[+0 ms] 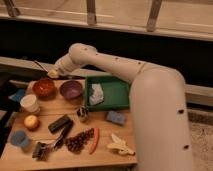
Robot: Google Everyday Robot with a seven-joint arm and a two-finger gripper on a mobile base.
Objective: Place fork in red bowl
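The red bowl (44, 88) sits at the back left of the wooden table (107, 135), left of the purple bowl (71, 90). My gripper (52, 74) hangs just above and behind the red bowl's right rim. It is shut on the fork (41, 66), a thin grey utensil that sticks out up and to the left from the gripper, above the back of the red bowl. The fork does not touch the bowl.
A green tray (114, 86) holding a white cloth (96, 94) stands right of the purple bowl. A white cup (30, 103), an orange fruit (31, 122), a blue cup (19, 138), a black block (60, 123), a black-handled tool (50, 145), grapes (80, 141), a banana (120, 145) and a blue sponge (116, 118) lie nearer the front.
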